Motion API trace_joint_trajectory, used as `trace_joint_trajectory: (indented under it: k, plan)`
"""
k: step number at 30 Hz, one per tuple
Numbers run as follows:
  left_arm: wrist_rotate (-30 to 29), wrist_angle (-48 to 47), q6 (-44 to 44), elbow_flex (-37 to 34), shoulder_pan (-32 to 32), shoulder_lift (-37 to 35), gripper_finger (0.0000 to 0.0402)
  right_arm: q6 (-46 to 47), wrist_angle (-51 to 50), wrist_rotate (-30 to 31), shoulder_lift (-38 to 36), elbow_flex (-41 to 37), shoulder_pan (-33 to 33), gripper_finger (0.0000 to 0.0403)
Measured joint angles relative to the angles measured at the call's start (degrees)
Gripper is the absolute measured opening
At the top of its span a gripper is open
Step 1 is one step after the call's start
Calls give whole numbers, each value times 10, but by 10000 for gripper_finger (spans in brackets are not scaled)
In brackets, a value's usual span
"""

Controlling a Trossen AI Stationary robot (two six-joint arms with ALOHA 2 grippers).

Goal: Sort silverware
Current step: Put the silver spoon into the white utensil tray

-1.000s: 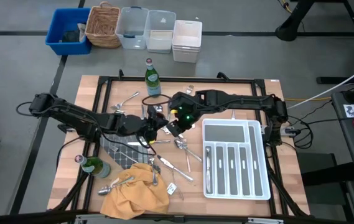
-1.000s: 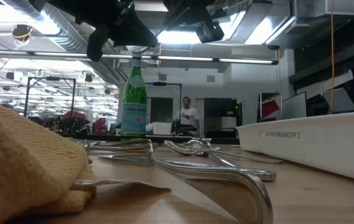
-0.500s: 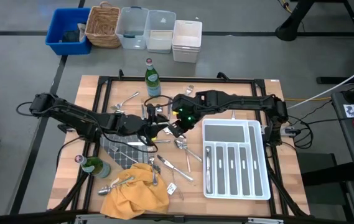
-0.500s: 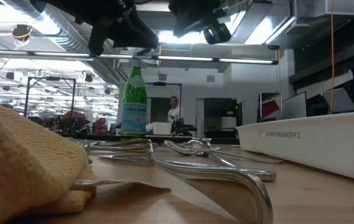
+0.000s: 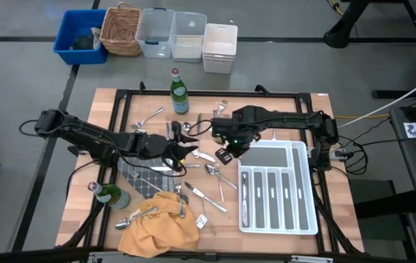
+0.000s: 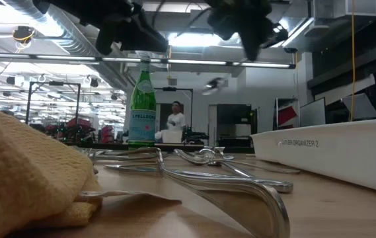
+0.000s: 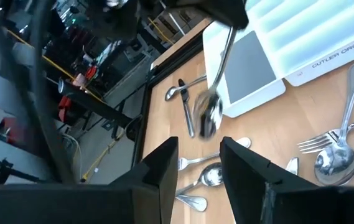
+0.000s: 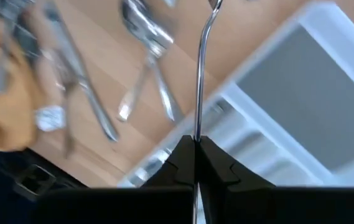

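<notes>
Your right gripper (image 8: 195, 146), clamped on 1 spoon (image 8: 200, 74) hanging lengthwise from its fingers, hovers beside the white tray's (image 5: 306, 191) near corner; your left gripper (image 5: 180, 151) waits open over the table's scattered silverware (image 5: 215, 175).

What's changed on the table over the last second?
The right gripper has swung away from the left gripper toward the tray, carrying a spoon pinched in its fingers, which now dangles near the tray's corner. The left gripper, open, stayed mid-table. The loose silverware, cloth and bottles lie as before.
</notes>
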Motion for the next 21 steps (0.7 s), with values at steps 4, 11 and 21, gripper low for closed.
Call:
trace_joint_trajectory:
  k: [4, 11, 21]
  plan:
    - [0, -4, -10, 0, 10, 0, 109, 13, -57, 4, 0, 0, 12, 4]
    - [-1, -10, -51, 0, 35, 0, 109, 96, -52, 35, -43, -7, 68, 3]
    - [-1, -24, -95, 0, 62, 0, 109, 427, -52, 237, -84, -24, 244, 3]
